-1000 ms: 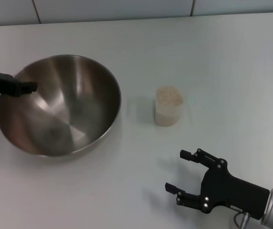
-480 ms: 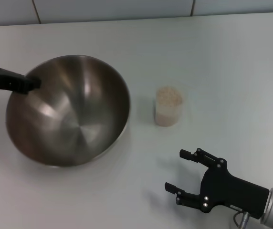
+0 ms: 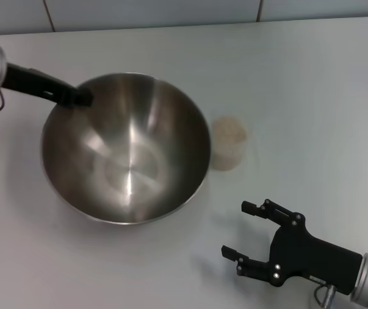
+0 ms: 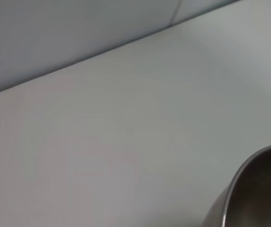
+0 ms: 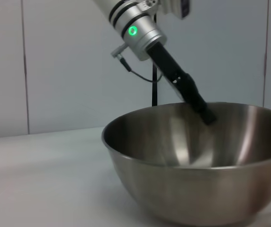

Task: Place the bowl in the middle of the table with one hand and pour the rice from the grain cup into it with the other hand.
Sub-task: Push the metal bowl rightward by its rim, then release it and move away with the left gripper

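Since a second ago, the bowl [image 3: 127, 149] has slid across the white desk [image 3: 312, 84] from the robot's left toward the middle, and its right rim now overlaps the grain cup [image 3: 228, 152] as seen from the head camera. The left gripper [image 3: 74, 98] grips the bowl's far-left rim, its black fingers pinched on the metal edge, with the silver wrist reaching in from the left edge of the view. In the right wrist view the same black gripper [image 5: 205, 114] dips over the bowl's [image 5: 197, 161] far rim, with a green light glowing on the arm above it.

The grain cup stands upright just to the right of the bowl, filled near its top with pale rice [image 3: 228, 131]; whether cup and bowl touch cannot be told. The right gripper [image 3: 250, 237] hovers low over the near right part of the desk, fingers spread apart and empty, well clear of the cup. Bare desk lies open to the right and along the far edge.
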